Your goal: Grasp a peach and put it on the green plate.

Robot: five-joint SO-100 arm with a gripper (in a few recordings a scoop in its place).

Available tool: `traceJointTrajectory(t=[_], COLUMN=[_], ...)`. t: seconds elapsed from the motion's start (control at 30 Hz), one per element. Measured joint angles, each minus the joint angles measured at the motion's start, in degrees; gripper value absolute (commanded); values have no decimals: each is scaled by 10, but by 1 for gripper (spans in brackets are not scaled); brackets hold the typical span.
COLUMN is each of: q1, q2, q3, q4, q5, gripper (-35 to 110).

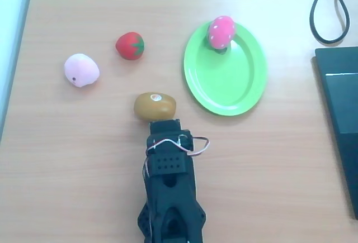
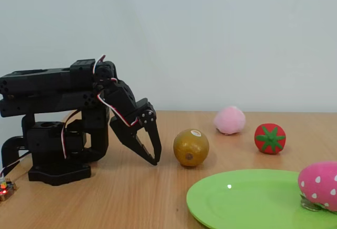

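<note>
The pale pink peach [image 1: 81,70] lies on the wooden table at the left in the overhead view, and far back [image 2: 229,120] in the fixed view. The lime-green oval plate [image 1: 224,81] lies to the right, its near part [image 2: 237,200] bare. My black gripper [image 2: 152,159] points down at the table just beside the brown kiwi [image 2: 191,147]. Its fingers meet at the tips with nothing between them. It is well apart from the peach and the plate. From overhead, the arm [image 1: 169,167] covers the fingertips.
A deep-pink white-dotted strawberry [image 1: 221,32] rests on the plate's far rim. A red tomato toy [image 1: 130,46] lies between peach and plate. The kiwi [image 1: 155,106] sits directly ahead of the arm. A black cable [image 1: 330,8] and a dark flat device [image 1: 341,120] are at the right edge.
</note>
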Motion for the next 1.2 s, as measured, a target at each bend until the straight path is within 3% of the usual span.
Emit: traceJointTrajectory(t=[0.6,1.2], q1=[-3,-47], q2=[3,3], q3=[-15,-149], q4=[3,19], q5=[-13,-22], gripper=[-8,-8])
